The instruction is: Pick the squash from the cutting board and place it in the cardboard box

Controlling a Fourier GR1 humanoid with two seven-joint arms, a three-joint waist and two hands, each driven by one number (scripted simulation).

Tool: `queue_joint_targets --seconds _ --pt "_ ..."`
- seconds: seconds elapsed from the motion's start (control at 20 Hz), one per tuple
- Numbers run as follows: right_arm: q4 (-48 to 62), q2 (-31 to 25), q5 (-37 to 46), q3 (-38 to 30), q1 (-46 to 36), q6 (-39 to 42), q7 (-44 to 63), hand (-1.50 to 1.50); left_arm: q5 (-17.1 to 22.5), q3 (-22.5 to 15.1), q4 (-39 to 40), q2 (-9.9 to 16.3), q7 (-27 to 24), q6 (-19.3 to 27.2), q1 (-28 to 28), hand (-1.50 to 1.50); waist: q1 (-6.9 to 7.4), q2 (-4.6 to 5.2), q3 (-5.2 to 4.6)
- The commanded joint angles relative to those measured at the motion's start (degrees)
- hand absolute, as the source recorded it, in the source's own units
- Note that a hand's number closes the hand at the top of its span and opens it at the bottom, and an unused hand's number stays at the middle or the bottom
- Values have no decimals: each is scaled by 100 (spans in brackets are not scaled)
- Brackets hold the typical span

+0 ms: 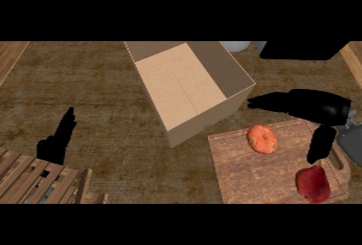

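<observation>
An orange squash (262, 139) lies near the far edge of the wooden cutting board (262, 177) at the lower right. The cardboard box (185, 86) stands open just left of and beyond the board, tilted in the view. My right hand (314, 106) hovers over the board's far right corner, to the right of and beyond the squash. It is open, with fingers stretched left toward the box and the thumb hanging down beside the squash, not touching it. My left hand (58, 138) rests open at the left, fingers up, holding nothing.
A dark red vegetable (312, 184) lies on the board's near right corner. A slatted wooden crate (35, 182) fills the lower left. A black appliance (304, 50) and a grey object (237, 45) stand at the back right.
</observation>
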Motion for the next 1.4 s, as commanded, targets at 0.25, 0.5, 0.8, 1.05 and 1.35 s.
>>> queue_joint_targets --seconds 0.25,0.5,0.8,1.05,1.35 --pt "260 548 659 185 180 -352 339 -150 -160 -90 -85 -11 -95 -66 -286 0 -32 -40 177" --pt "562 537 888 105 154 -500 76 -150 -188 -161 -806 165 150 -5 173 0 52 -64 185" --pt "441 526 971 31 432 -572 -71 -150 -216 -80 -385 87 50 51 -38 0 -61 -62 180" --pt "772 735 1177 32 536 -821 -173 -150 -306 -258 -699 74 277 81 -18 0 -9 -54 186" --pt "1010 834 1339 -43 344 -756 -283 -150 -177 -199 -776 90 371 -15 28 0 22 -50 186"
